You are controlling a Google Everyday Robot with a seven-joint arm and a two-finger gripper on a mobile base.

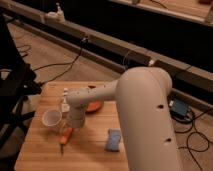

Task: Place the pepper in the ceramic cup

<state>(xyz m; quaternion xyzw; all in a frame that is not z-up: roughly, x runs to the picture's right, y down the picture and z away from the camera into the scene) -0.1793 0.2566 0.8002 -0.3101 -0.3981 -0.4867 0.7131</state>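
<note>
Slim orange pepper lying flat on the wooden table (35,150), just at 5 o'clock of the ceramic cup.

The pepper (65,136) is tapered and carrot-like, its thin end pointing to 7 o'clock. Its thick end sits under the gripper (73,125), whose claw stands wide; I cannot tell if they touch. The ceramic cup (51,118), pale and upright, is at the gripper's 9 o'clock. A small white bottle (65,103) is at 11 o'clock, an orange plate (95,106) at 2 and a blue sponge (114,140) at 4. The bulky white arm hides part of the plate.
</note>
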